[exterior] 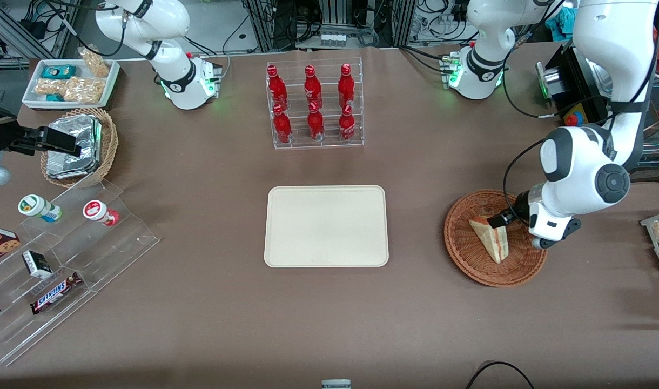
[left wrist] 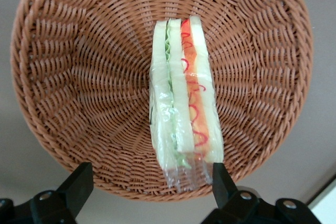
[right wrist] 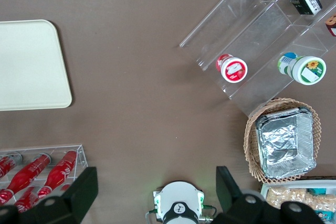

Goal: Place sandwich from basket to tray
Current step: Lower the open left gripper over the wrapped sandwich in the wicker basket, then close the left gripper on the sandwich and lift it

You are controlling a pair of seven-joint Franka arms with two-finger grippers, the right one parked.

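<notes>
Your sandwich (left wrist: 184, 100) stands on edge in the basket (left wrist: 68, 77), wrapped in clear film, its layers showing; seen from the wrist its long axis runs twelve to six, straight out from the pincer (left wrist: 152, 179), whose fingers (left wrist: 79, 179) stand wide apart on either side of the wedge's near end, touching nothing; one sits close by the bread, the other well off, so you'd likely want to centre before closing. From the front, the tray (exterior: 326, 226) lies at nine o'clock from the basket, bare surface (exterior: 416, 302) between.
</notes>
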